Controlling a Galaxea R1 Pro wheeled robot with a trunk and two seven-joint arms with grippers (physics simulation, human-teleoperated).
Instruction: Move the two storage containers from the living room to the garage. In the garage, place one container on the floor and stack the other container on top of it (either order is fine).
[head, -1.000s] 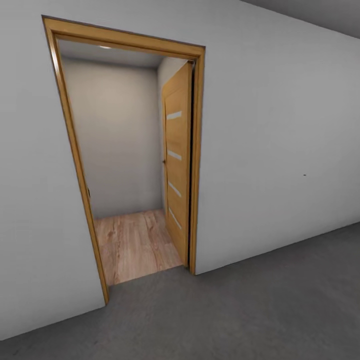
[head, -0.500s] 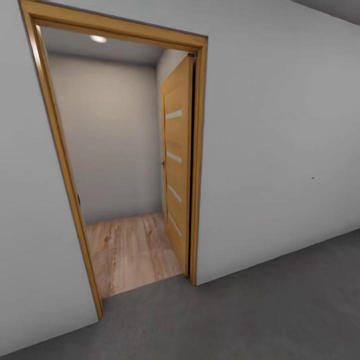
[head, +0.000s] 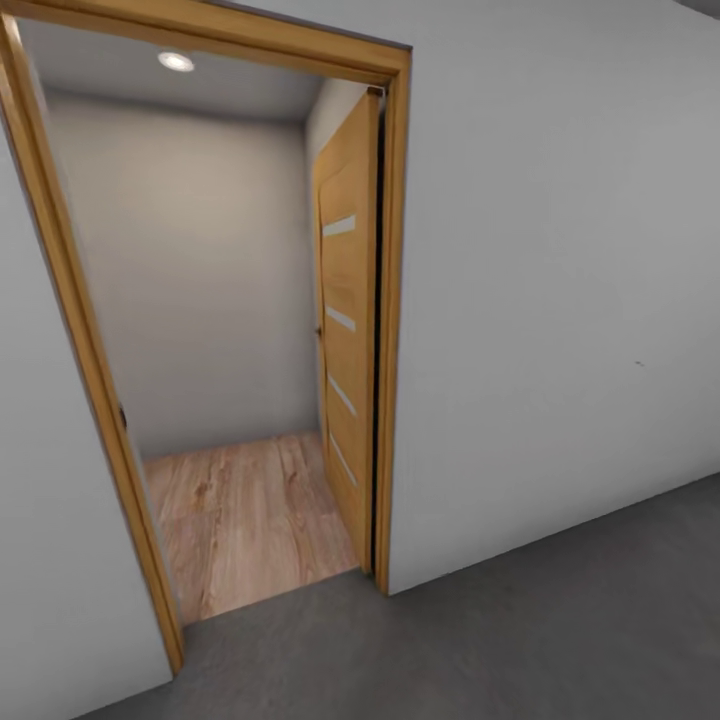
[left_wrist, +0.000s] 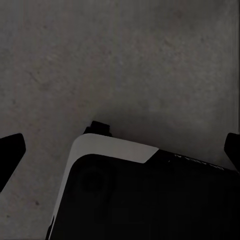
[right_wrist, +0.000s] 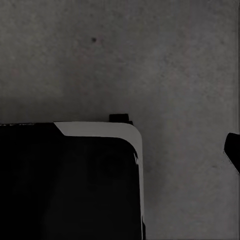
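Observation:
The two storage containers are out of view. I stand on the dark grey concrete floor (head: 560, 620) of the garage, facing an open doorway (head: 395, 300). In the left wrist view my left gripper (left_wrist: 122, 152) hangs over the floor (left_wrist: 120, 60), its two dark fingertips (left_wrist: 11, 152) far apart at the frame's edges with nothing between them. In the right wrist view one dark fingertip (right_wrist: 233, 150) shows at the frame's edge above the floor (right_wrist: 150, 60), with nothing held.
An orange-wood door (head: 345, 350) with pale stripes stands swung inward on the doorway's right side. Beyond it lie a light wood-plank floor (head: 240, 520) and a grey wall (head: 190, 280). Pale grey wall (head: 560, 300) flanks the opening. My black-and-white base (left_wrist: 140, 200) shows under both wrists.
The whole head view has shifted: the doorway looms larger and its left post has slid toward the frame's left edge, so the camera has moved closer. Nothing in the scene itself moved.

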